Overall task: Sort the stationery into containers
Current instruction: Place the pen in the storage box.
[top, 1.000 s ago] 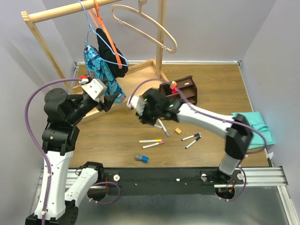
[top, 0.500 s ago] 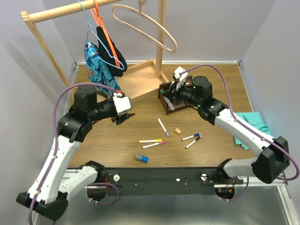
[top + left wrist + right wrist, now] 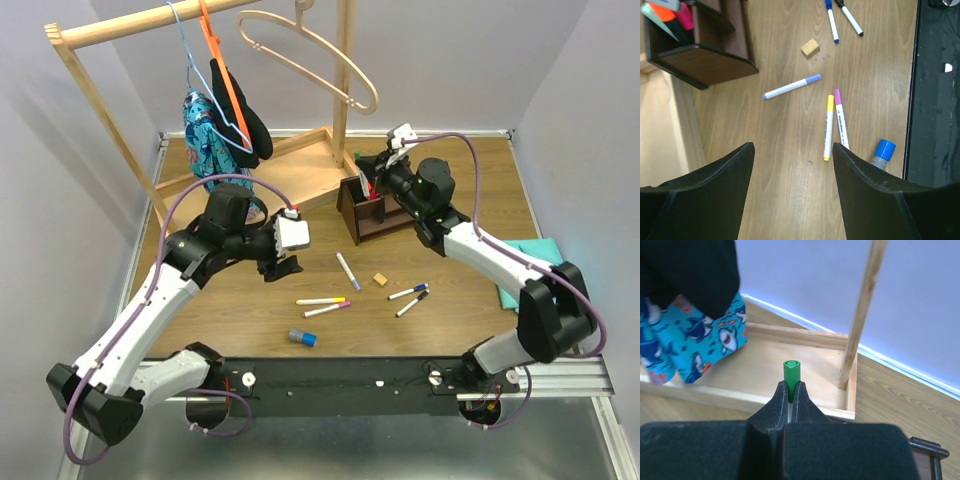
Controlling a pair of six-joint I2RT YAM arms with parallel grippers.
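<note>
My right gripper (image 3: 790, 386) is shut on a thin marker with a green cap (image 3: 791, 371), held just above the dark brown organiser (image 3: 385, 222); in the top view the gripper (image 3: 368, 172) is over its back left corner. Orange and pink highlighter ends (image 3: 667, 14) stand in the organiser (image 3: 705, 62). My left gripper (image 3: 792, 150) is open and empty above the table. On the table lie a purple-capped marker (image 3: 792, 86), a yellow one (image 3: 828, 127), a pink one (image 3: 841, 117), a blue one (image 3: 831, 20), a black one (image 3: 851, 19), the tan cube (image 3: 810, 47) and the grey-blue cylinder (image 3: 882, 152).
The pale wooden clothes rack (image 3: 300, 170) with hangers and clothes stands at the back left, its base tray just behind the organiser. A teal cloth (image 3: 545, 262) lies at the right edge. The black rail (image 3: 400, 375) runs along the near edge.
My right gripper has gone from the table's middle up and back to the organiser. My left gripper has swung right and nearer, towards the loose markers.
</note>
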